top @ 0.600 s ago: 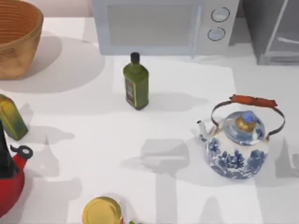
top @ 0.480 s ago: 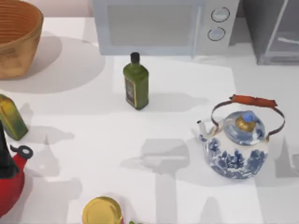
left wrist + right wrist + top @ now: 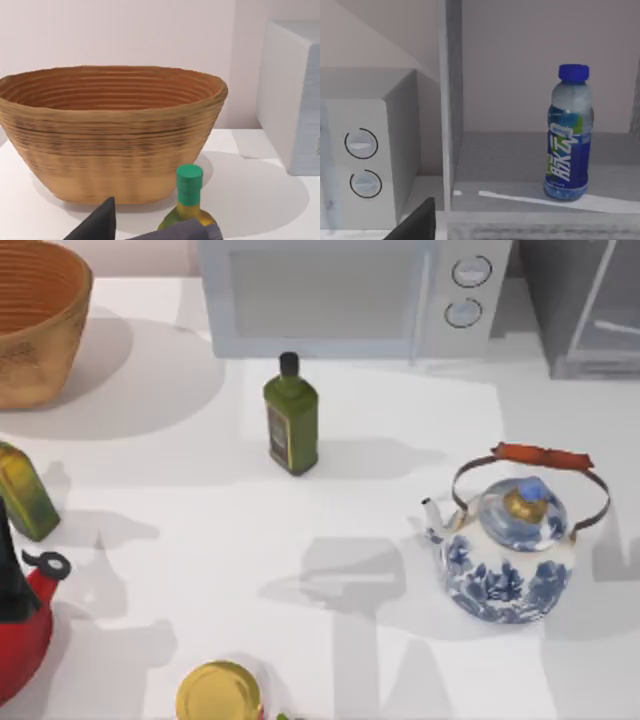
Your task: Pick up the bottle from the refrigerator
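The bottle (image 3: 568, 134) has a blue cap, a pale body and a blue label. It stands upright on a grey shelf inside the refrigerator (image 3: 451, 105), whose door is open. In the top view the refrigerator (image 3: 585, 310) sits at the table's back right corner. My right gripper (image 3: 479, 236) faces the shelf from outside and is open. One of its dark fingers (image 3: 417, 224) shows low beside the frame, well short of the bottle. My left gripper (image 3: 145, 231) is open and parked near the basket (image 3: 110, 140).
A white microwave (image 3: 340, 295) stands left of the refrigerator. On the table are a dark green bottle (image 3: 291, 415), a blue-and-white teapot (image 3: 510, 545), a yellow-green bottle (image 3: 25, 490), a red kettle (image 3: 20, 625), a yellow-lidded jar (image 3: 218, 692) and a woven basket (image 3: 40, 320).
The arm shadows at the table's front and right edge have shifted. None of the objects on the table has moved.
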